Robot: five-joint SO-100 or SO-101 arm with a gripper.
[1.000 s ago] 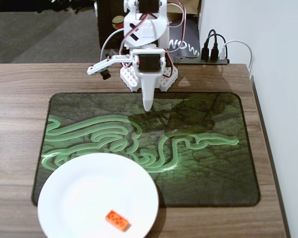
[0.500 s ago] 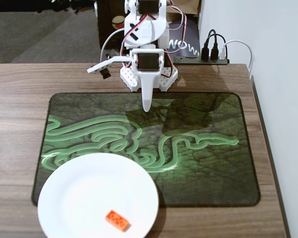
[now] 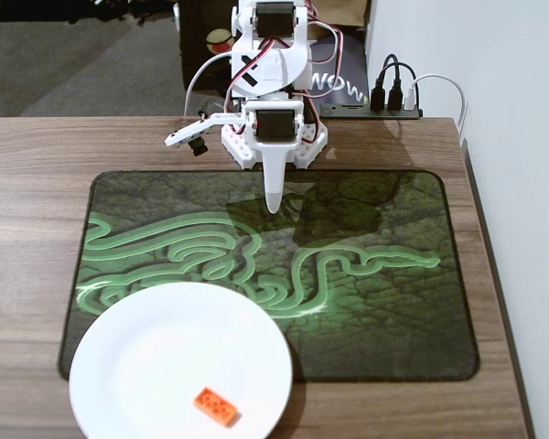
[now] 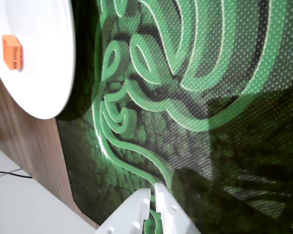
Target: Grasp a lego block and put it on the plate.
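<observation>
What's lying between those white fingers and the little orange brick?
Nothing loose. In the fixed view only the green-patterned mat and bare white plate lie between the fingers and the brick, which rests on the plate.

lego block [image 4: 11, 51] on plate [image 4: 44, 58], jaws closed

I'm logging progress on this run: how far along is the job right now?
Done: the lego block lies on the plate, clear of the arm. In hand: nothing; the gripper hangs empty and closed over the mat near the base. Left: nothing visible; no other block shows in either view.
</observation>
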